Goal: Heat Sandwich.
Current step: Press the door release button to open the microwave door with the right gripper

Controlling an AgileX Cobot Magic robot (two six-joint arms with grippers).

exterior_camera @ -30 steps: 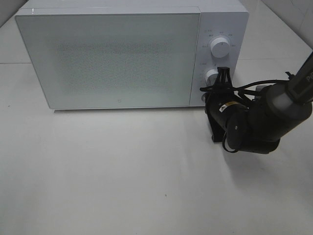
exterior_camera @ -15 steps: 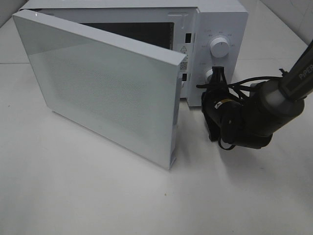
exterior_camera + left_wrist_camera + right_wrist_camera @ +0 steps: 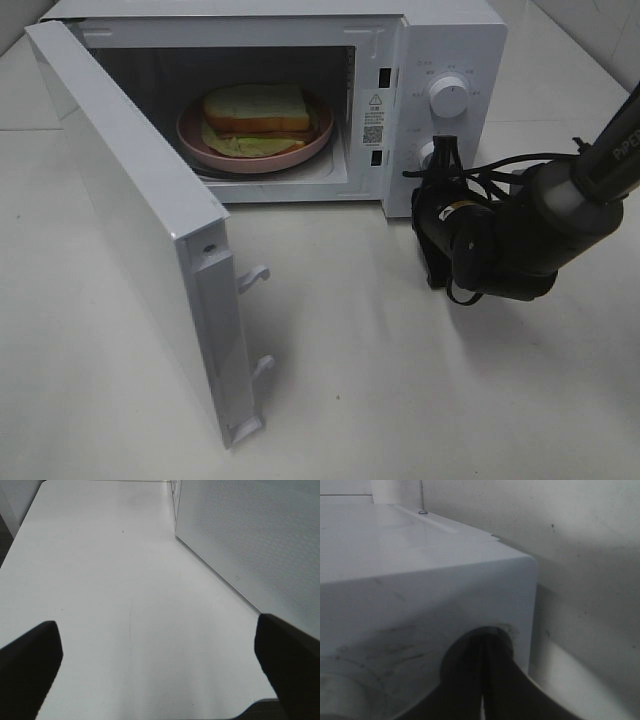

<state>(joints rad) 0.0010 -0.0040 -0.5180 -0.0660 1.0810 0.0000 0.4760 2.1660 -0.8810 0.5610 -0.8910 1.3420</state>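
Left gripper (image 3: 157, 630), shown only in its wrist view: the fingers are spread wide with nothing between them, and it is held over the bare bench (image 3: 115, 570) beside the outer face of the microwave door (image 3: 250, 540).

Towards the near-left corner of the bench, the door is seen standing fully open, its latch hooks (image 3: 256, 274) exposed on the free edge.

On the right side of the bench, the right gripper (image 3: 447, 160) is set with its fingers pressed together, empty, their tips against the lower knob (image 3: 431, 155) of the control panel, below the upper dial (image 3: 449, 97).

Along the far edge of the bench stands the white microwave (image 3: 450, 30). The sandwich (image 3: 255, 108) is seen inside its cavity, lying on a round pink plate (image 3: 196, 137).

Step in hand, as judged: the door release at the panel. Whether heating is done cannot be told. If it is not, the door is next to be shut and the dial turned. If it is, the plate is to be drawn out level through the opening, which the open left gripper seems better placed to do.
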